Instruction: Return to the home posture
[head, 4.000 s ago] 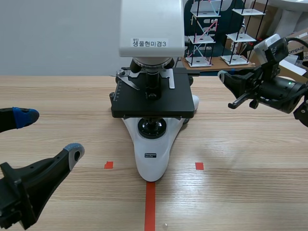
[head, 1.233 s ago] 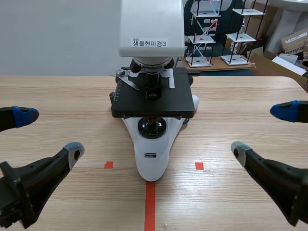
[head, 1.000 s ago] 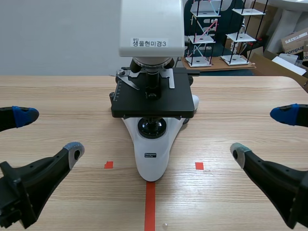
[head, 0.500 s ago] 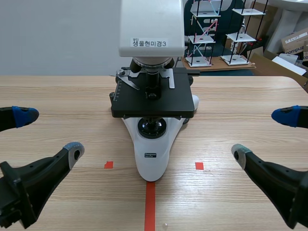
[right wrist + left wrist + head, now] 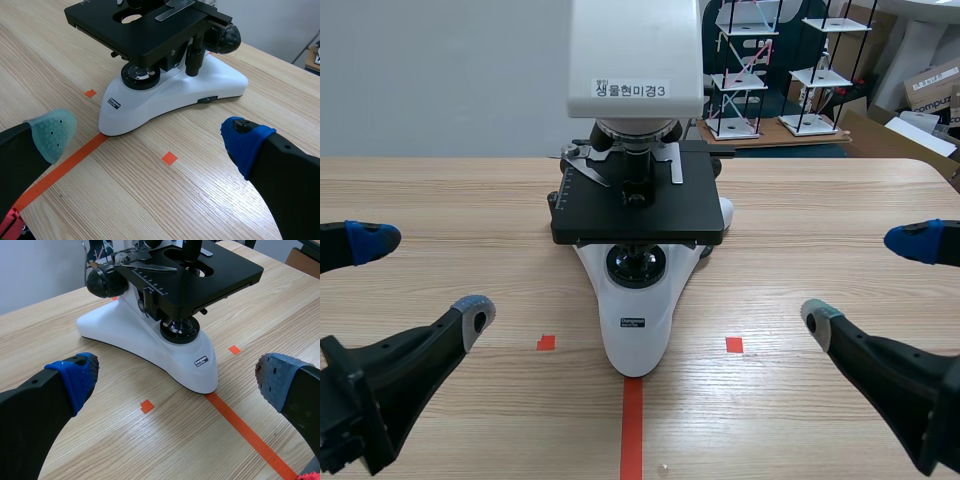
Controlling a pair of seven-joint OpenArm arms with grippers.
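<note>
Both arms low, jaws wide apart.
Lower left of frame: left gripper, fingers spread; lower right: right gripper, same.

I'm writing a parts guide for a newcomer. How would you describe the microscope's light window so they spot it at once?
Find the white microscope in the middle of the wooden table. Under its square black stage, on the white foot, sits the light window. It is a glass lens in a black ring facing up, unlike the black knobs at the sides.

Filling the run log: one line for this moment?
left claw: open, empty | right claw: open, empty | microscope: between claws, untouched
</note>
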